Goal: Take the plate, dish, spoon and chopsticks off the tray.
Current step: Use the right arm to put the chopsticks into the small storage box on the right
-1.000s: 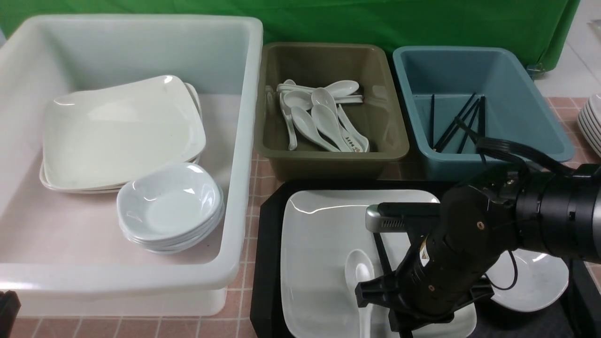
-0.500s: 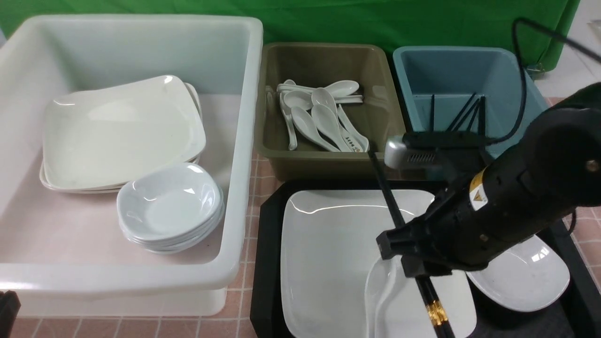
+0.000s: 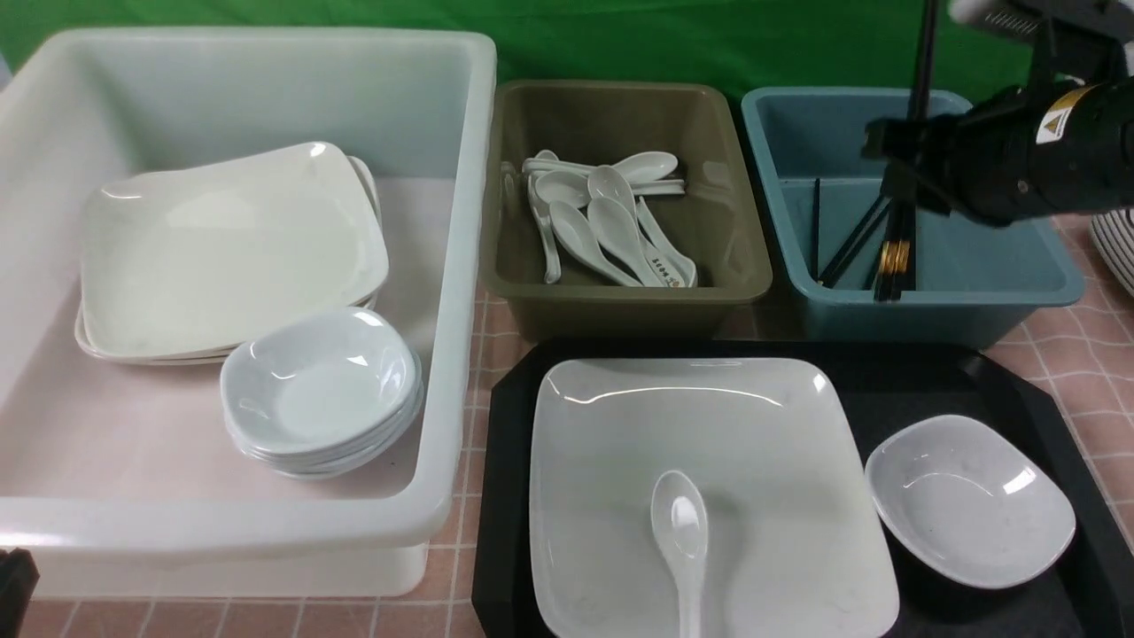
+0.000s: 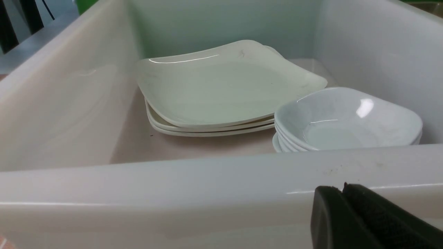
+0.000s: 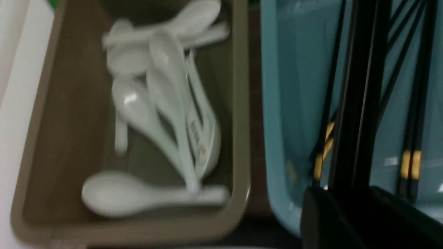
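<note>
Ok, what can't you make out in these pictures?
- Top ends of the thin black chopsticks in the right hand: cut off by the front view's upper edge.
- Handle end of the glossy white soup spoon: cut off by the front view's bottom edge.
- Print on one white spoon handle in the olive plastic tub: blurred in the right wrist view.
- Most of the left hand: outside the left wrist view.

The pink tiled table [image 3: 1094, 354] carries a white tub [image 3: 461, 266] left, an olive tub [image 3: 620, 297] and a blue tub [image 3: 921, 321] far, and a black tray [image 3: 503, 496] near.
</note>
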### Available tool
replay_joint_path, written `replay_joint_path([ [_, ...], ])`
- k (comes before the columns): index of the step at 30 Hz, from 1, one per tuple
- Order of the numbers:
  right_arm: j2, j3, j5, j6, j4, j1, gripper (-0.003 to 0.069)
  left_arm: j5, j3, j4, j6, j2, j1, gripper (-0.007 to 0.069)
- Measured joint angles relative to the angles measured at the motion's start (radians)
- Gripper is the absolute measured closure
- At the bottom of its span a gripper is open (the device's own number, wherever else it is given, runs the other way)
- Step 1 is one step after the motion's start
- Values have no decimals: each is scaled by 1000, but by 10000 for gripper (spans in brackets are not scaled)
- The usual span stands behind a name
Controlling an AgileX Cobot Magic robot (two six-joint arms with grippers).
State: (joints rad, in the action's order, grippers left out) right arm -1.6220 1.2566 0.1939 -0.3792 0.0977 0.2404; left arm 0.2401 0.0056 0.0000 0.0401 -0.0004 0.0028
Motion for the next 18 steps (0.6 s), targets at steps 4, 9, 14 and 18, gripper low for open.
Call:
replay_joint_path([
  [4, -119, 1, -302, 11, 0, -69, 477, 0, 0, 0, 0, 0, 0, 603],
  [9, -267, 10, -522, 93, 0, -88, 477, 0, 0, 0, 0, 0, 0, 603],
  [14, -365, 23, -560, 148, 0, -88, 397, 0, 0, 0, 0, 0, 0, 603],
  [18, -378, 23, -512, 154, 0, -88, 314, 0, 0, 0, 0, 0, 0, 603],
])
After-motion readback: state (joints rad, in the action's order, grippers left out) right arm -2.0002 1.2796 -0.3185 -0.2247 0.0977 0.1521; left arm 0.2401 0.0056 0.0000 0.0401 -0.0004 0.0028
